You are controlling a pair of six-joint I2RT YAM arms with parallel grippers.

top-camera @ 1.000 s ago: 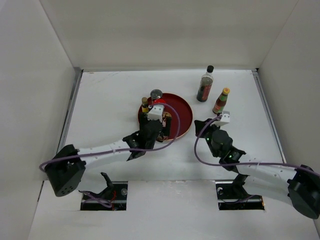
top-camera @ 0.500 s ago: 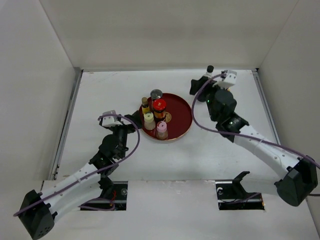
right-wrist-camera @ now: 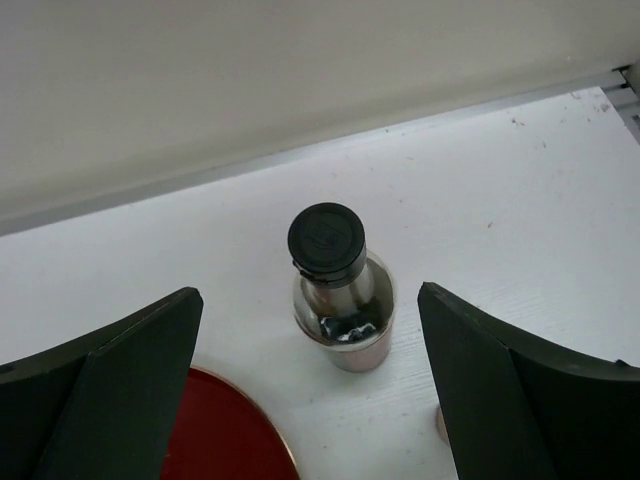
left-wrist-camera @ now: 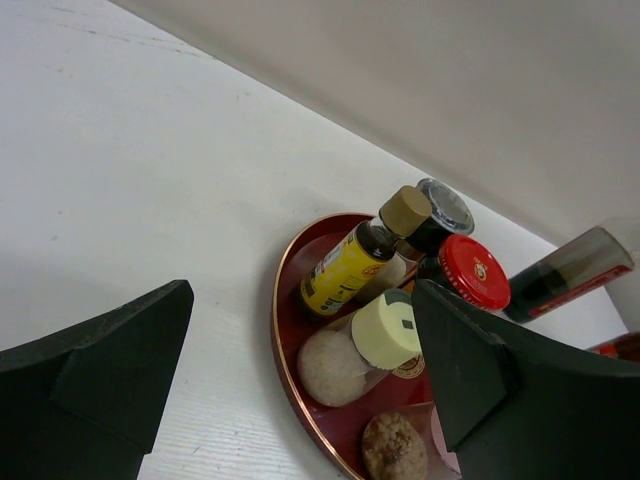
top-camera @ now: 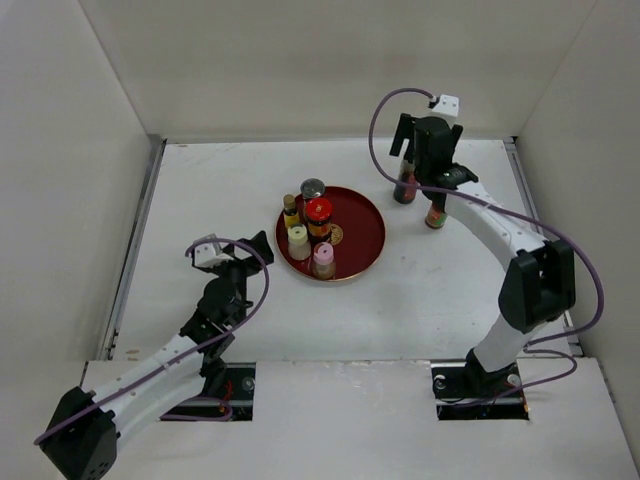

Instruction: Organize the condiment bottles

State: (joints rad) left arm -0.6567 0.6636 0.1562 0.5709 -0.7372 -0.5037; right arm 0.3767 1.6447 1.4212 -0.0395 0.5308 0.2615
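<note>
On the tabletop (top-camera: 200, 180): a round red tray (top-camera: 372, 222) sat near the middle, and two bottles stood outside it toward the far right corner.
In the tray: five small containers were crowded onto its left half, all upright.
Back of the cluster: a yellow-labelled bottle (left-wrist-camera: 345, 268) with a tan cap stood just beside a silver-topped shaker (left-wrist-camera: 445, 205).
Middle of the cluster: a red-lidded jar (left-wrist-camera: 472, 272) stood next to the shaker, with a cream-capped jar (left-wrist-camera: 375, 335) in front of the yellow-labelled bottle.
Near edge of the cluster: a pink-capped bottle (top-camera: 323, 258) stood close to the cream-capped jar.
Outside the tray: a tall dark bottle (right-wrist-camera: 328, 240) with a black cap stood upright near the back wall. A slim bottle (top-camera: 435, 214) stood just beside it on the near right, partly hidden by the right arm.
Right gripper (top-camera: 420, 160): it hung above the tall dark bottle, its fingers (right-wrist-camera: 120, 380) spread wide on either side of the bottle and touching nothing.
Left gripper (top-camera: 250, 250): it was low over the tabletop, left of the tray and pointed toward it. Its fingers (left-wrist-camera: 100, 370) were spread wide and held nothing.
</note>
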